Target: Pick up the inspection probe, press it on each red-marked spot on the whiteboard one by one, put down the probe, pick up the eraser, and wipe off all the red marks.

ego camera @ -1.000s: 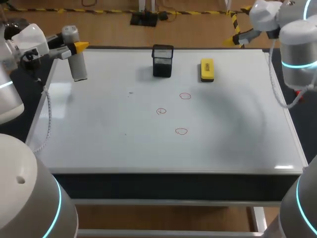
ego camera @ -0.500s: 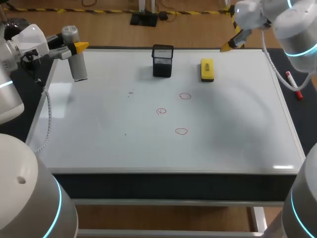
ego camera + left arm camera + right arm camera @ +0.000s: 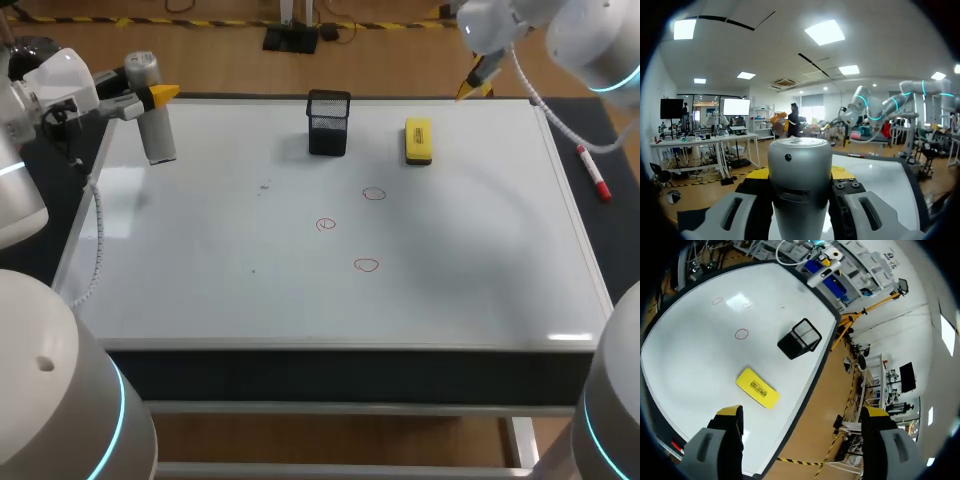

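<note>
Now our open right end effector (image 3: 474,88) swings toward the eraser (image 3: 418,140); left end effector (image 3: 152,98) grips the probe (image 3: 156,130), red marks (image 3: 374,194) unpressed.

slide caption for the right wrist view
Open right gripper, yellow eraser ahead of its fingers, black mesh cup and three red marks beyond.

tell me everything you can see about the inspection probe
The inspection probe is a smooth, silver-grey cylinder that looks like metal, with a flat rimmed top, a small dark dot on its side and a stepped band lower down. It is held upright at the far left corner of the whiteboard, clamped from two sides between the fingers of the left gripper. Its base does not touch the board.
</note>
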You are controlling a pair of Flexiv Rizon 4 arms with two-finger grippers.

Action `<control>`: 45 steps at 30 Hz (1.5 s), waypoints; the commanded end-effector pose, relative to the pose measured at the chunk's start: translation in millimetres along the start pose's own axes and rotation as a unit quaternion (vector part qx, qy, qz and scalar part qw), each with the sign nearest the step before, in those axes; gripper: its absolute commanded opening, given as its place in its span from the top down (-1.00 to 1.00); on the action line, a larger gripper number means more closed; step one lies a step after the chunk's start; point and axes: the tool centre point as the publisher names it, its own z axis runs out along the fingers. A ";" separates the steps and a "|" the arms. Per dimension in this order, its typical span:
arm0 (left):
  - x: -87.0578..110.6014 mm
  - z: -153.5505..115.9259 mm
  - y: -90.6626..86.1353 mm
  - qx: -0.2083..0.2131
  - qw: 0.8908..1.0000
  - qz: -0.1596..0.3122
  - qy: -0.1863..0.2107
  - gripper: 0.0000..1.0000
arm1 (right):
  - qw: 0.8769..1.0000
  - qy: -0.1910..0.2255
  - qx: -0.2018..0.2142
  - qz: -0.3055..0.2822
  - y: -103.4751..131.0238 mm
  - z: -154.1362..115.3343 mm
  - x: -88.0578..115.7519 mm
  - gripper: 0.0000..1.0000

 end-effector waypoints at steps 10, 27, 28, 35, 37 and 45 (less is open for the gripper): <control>0.4 0.6 0.0 0.002 1.000 0.001 -0.001 1.00 | 0.919 0.219 -0.014 -0.328 3.7 31.6 14.0 -1.00; 0.4 0.6 0.0 0.002 1.000 0.001 -0.001 1.00 | 0.856 0.250 -0.079 -0.446 4.0 75.4 48.0 -1.00; 0.4 0.6 0.0 0.002 1.000 0.001 -0.001 1.00 | 0.853 0.253 -0.081 -0.449 4.8 77.0 49.6 -1.00; 0.4 0.6 0.0 0.002 1.000 0.001 -0.001 1.00 | 0.849 0.281 -0.089 -0.439 2.0 91.9 57.7 -1.00; 0.4 0.6 0.0 0.002 1.000 0.001 -0.001 1.00 | 0.848 0.306 -0.086 -0.424 -0.2 95.8 60.2 -1.00; 0.4 0.6 0.0 0.002 1.000 0.001 -0.001 1.00 | 0.854 0.317 -0.094 -0.402 -1.1 102.9 69.5 -1.00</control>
